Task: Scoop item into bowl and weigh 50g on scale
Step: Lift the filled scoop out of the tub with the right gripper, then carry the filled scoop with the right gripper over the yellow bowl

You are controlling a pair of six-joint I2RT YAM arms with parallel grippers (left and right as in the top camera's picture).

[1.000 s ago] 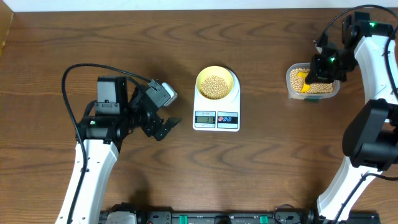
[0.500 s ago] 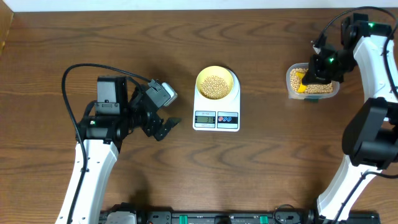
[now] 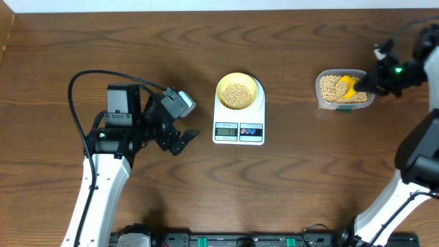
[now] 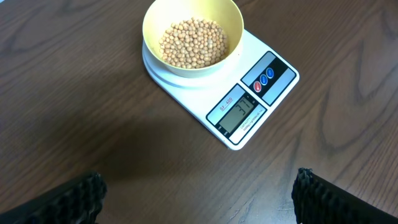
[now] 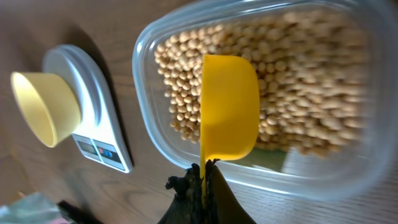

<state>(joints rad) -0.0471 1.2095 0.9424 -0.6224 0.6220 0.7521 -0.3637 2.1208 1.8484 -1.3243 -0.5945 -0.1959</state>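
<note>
The pale yellow-green bowl (image 3: 238, 91) sits on the white scale (image 3: 238, 127) at the table's middle and holds tan beans (image 4: 192, 42). The scale's display (image 4: 237, 112) is lit. My right gripper (image 3: 370, 84) is shut on the handle of a yellow scoop (image 5: 227, 109), which hangs over the beans (image 5: 305, 87) in the clear container (image 3: 344, 89) at the right. The scoop's back faces the right wrist camera, so its contents are hidden. My left gripper (image 3: 180, 140) is open and empty, left of the scale.
The left arm's black cable (image 3: 96, 79) loops over the table at the left. The table's far edge runs along the top of the overhead view.
My right arm has swung out to the right and turned. The scoop has moved from the container's left side to about its middle. The left arm has not moved.
</note>
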